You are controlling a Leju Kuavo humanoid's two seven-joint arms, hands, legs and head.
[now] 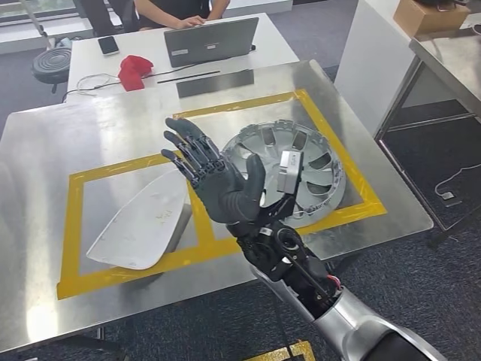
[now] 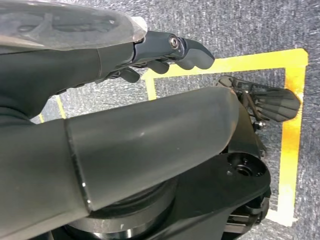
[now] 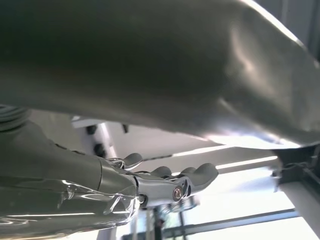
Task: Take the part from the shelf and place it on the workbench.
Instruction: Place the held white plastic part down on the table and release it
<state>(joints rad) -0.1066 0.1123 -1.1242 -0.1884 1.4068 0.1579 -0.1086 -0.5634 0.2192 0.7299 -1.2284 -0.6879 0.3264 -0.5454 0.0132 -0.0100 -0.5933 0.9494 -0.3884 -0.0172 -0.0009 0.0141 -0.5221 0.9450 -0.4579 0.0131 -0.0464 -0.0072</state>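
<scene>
My right hand: raised above the workbench, palm toward me, fingers spread, nothing held. My left hand: hanging over grey carpet marked with yellow tape, fingers loosely extended, nothing in them. Wheel cover: silver, spoked, lying flat on the bench inside the right-hand yellow taped square, partly behind my right hand. White curved panel: flat in the left taped square. Beyond the bench: a white table with a laptop, phone, red cloth, and a person typing.

No legible text or labels anywhere.
</scene>
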